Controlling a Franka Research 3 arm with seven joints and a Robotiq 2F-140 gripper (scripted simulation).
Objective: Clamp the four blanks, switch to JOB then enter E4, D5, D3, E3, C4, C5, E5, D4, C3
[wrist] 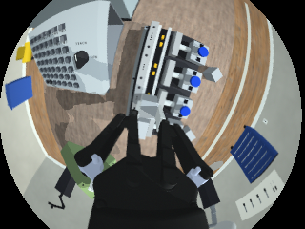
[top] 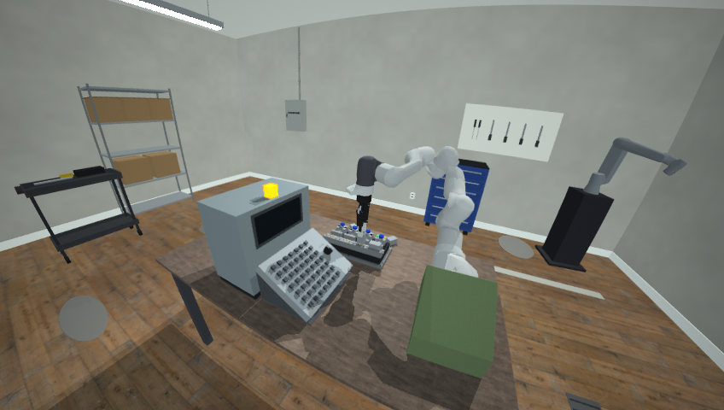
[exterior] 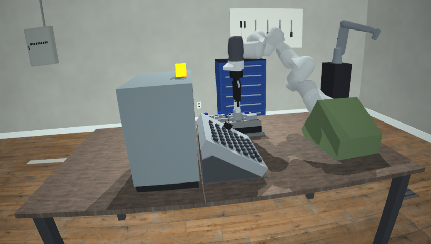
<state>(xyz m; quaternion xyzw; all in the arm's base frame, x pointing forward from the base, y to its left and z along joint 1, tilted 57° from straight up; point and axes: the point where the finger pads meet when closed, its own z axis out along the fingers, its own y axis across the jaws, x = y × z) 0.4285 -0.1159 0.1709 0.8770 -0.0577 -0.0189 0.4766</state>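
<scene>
Pale grey blank held upright between the gripper's fingers near one end of the vise bank.

The blank (exterior: 237, 115) (wrist: 147, 128) is seen with its narrow upper part pointing straight up; its full long axis cannot be told, because its lower part is crowded by station parts. The vise bank (top: 355, 248) (exterior: 252, 129) (wrist: 150, 62) is long and straight, and its long axis is shown running away from the gripper in the wrist view, with blue valve knobs (top: 354, 228) (wrist: 194, 81) lined along one side.

Bare tabletop (top: 396, 304) (exterior: 287, 184) (wrist: 86, 121) is shown on the side of the vise bank away from the knobs, partly shaded. Beyond that strip, the sloping key console (top: 306, 274) (exterior: 233, 169) (wrist: 100, 29) is set near the vise bank, its side edge facing the bank. The green block (top: 454, 309) (exterior: 347, 126) (wrist: 76, 159) is placed well apart from the bank, on the robot's side. On the knob side, a small grey block (wrist: 213, 74) is seen just beside the bank.

The gripper (top: 361, 228) (exterior: 237, 104) (wrist: 148, 108) is pointed down over the vise bank's third station, next to the end one. Its fingers are parted slightly and closed on the blank, which lies directly between the fingertips. The blank's contact with the rails cannot be told.
</scene>
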